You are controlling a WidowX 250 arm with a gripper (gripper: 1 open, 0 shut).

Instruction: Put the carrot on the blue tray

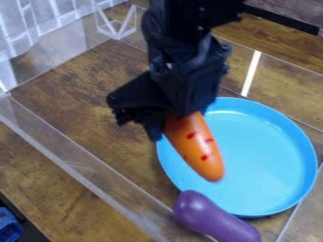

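The orange carrot (198,146) with dark short stripes hangs tip-down from my black gripper (167,112), which is shut on its upper end; the leafy top is hidden by the fingers. The carrot's lower end is over the left part of the round light-blue tray (259,156), just inside its near-left rim. I cannot tell whether the carrot's tip touches the tray. The arm's bulk hides the tray's upper-left rim.
A glossy purple eggplant (212,216) lies on the wooden table (70,104) just in front of the tray, close below the carrot's tip. Clear plastic walls (76,156) run along the left and front. A blue item (8,227) shows at the bottom left corner.
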